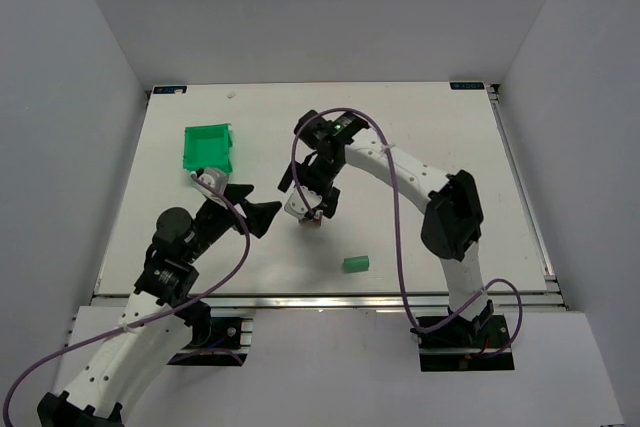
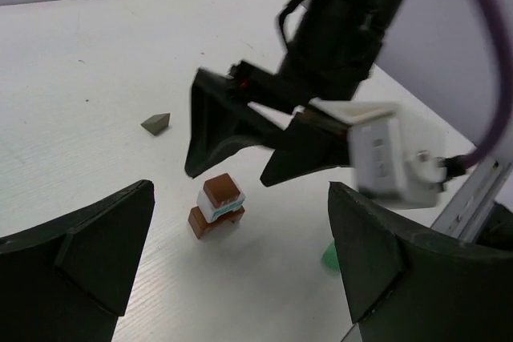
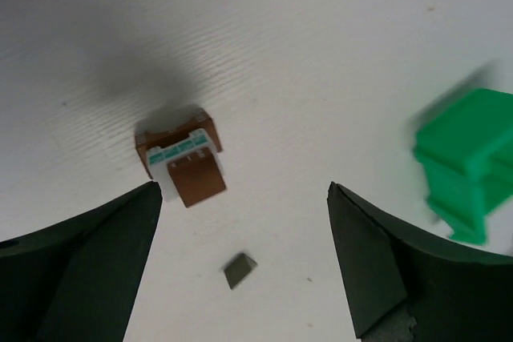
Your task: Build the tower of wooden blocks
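Brown-topped wood block tower (image 2: pixel 216 207), seemingly three tiers.

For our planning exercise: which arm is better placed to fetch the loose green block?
Probably right. The right gripper hangs open over the tower, near the green block; the left gripper sits beyond the tower.

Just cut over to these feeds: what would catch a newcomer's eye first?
The small wood block tower, stacked brown, whitish, brown, stands mid-table with the right claw open just above it. The left claw, also open, faces it from the left. A lone green block lies nearer the arms' bases, and a green bin sits at the far left.
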{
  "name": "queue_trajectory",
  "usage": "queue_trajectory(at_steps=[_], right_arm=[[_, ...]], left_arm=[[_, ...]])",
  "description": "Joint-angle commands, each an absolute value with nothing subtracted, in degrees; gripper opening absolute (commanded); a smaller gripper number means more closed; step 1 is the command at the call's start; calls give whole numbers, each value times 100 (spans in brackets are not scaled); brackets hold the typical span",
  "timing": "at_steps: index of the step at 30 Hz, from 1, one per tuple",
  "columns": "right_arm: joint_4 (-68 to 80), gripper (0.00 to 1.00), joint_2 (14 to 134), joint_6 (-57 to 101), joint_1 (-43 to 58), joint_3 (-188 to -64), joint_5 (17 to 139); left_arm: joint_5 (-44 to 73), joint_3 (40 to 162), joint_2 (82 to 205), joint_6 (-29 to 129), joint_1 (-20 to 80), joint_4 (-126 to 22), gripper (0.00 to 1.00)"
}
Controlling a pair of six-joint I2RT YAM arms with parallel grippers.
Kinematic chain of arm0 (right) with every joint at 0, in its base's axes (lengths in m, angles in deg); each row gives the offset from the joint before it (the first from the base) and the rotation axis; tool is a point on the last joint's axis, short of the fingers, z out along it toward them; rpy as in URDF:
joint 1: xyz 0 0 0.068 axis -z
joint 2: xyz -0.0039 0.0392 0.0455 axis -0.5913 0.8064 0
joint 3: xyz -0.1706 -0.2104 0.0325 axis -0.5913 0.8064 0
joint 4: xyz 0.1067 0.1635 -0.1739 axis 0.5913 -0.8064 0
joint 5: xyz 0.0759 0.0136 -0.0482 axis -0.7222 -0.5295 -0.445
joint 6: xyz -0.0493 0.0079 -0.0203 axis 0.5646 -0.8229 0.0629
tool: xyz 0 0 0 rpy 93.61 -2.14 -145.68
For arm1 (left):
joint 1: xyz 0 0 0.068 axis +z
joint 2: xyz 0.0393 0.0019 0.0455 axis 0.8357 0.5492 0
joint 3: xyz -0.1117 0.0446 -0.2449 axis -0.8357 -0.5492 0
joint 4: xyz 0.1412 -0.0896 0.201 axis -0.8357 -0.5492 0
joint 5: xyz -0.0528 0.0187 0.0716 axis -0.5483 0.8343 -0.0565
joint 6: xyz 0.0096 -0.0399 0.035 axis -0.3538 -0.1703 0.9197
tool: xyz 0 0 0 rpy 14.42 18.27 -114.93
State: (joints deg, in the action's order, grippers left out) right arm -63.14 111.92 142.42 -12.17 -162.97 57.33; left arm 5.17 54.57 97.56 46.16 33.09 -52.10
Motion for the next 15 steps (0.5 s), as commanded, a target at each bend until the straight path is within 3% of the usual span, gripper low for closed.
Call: queue_trajectory(at_steps=[1, 4, 9, 15], right_arm=[[-6016, 89, 10192, 14559, -1183, -16067, 5109], [-4217, 89, 9474, 13063, -1156, -15084, 4924], [472, 89, 8163, 8125, -1104, -12597, 5827], [624, 89, 7931, 4846, -1104, -12145, 6646]], left_arm=[[1258, 5424, 9532, 4182, 3304, -5295, 98], [2033, 5537, 9461, 3576, 3313, -5680, 98], [3344, 5994, 9811, 2820, 3322, -6523, 98], [4022, 6399, 10366, 2528, 3331, -7045, 98]])
